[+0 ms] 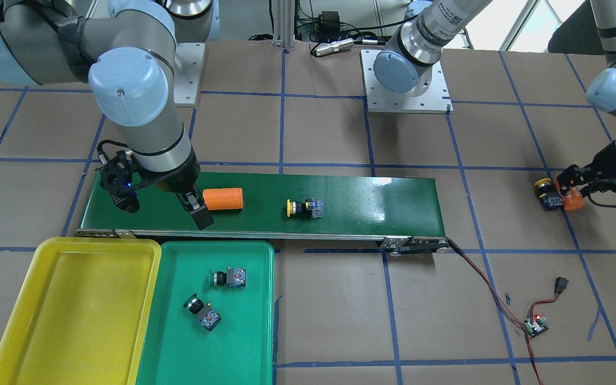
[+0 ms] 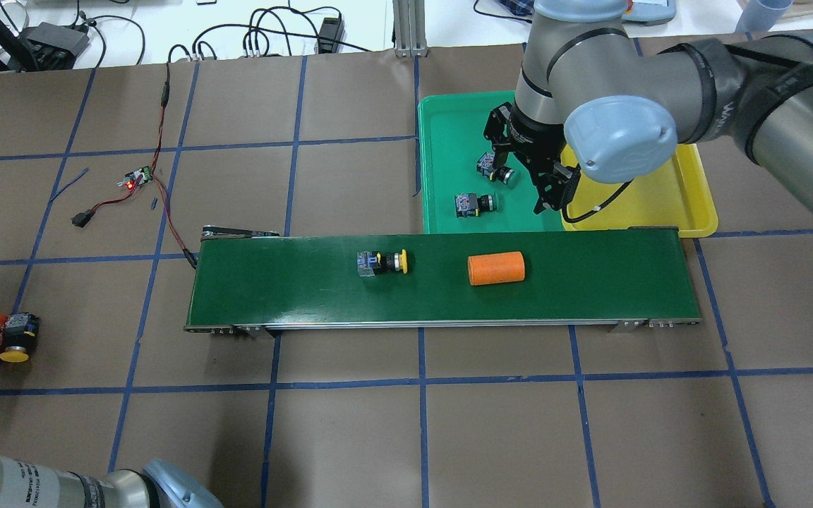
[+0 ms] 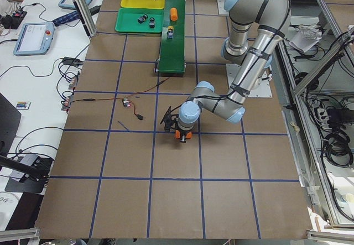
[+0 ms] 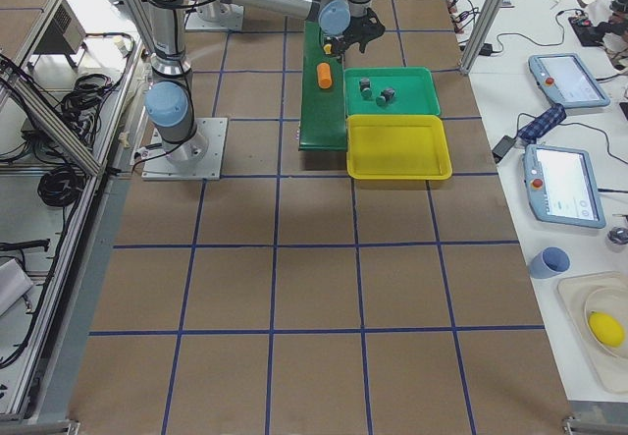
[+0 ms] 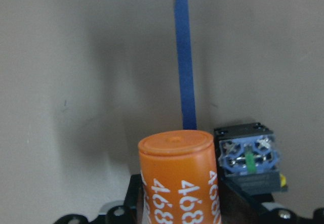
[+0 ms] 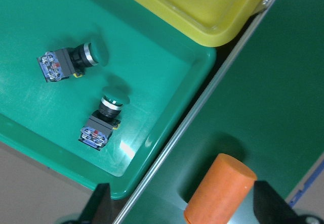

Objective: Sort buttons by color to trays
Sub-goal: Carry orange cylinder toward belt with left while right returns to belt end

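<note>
Your right gripper (image 6: pixel 182 209) hangs wide, empty, over the smooth dark-green belt (image 1: pixel 372 198) bearing one yellow mushroom-capped push-button (image 1: pixel 303 207). Two green-capped buttons (image 1: pixel 229 277) lie in the glossy green plastic tray (image 1: pixel 244 342); your left gripper (image 1: pixel 567 187) clamps an orange cylinder (image 5: pixel 177 173).

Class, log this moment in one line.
green tray: two green buttons | belt: yellow button, orange cylinder | left gripper: 4680 cylinder | right gripper: open

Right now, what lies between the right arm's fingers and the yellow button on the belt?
An orange cylinder lies on the belt between the fingers and yellow button, shown in the front-facing view.
</note>
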Controlling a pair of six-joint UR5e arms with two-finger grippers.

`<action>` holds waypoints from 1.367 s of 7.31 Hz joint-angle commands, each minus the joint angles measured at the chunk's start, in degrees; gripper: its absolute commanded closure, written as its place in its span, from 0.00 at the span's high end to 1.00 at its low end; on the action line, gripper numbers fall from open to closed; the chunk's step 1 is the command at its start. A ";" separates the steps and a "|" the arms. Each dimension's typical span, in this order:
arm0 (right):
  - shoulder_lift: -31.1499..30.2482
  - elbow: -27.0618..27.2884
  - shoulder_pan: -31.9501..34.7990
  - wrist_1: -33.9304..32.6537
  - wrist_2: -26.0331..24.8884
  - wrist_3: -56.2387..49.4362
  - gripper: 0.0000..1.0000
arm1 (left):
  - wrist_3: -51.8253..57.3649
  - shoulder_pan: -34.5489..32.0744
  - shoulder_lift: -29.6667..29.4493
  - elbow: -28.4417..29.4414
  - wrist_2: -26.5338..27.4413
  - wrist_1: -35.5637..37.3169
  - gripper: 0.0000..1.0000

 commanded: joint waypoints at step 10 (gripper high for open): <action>-3.66 1.90 0.59 2.71 0.58 8.14 1.00 | -9.68 -22.61 14.03 3.25 2.37 -17.31 0.29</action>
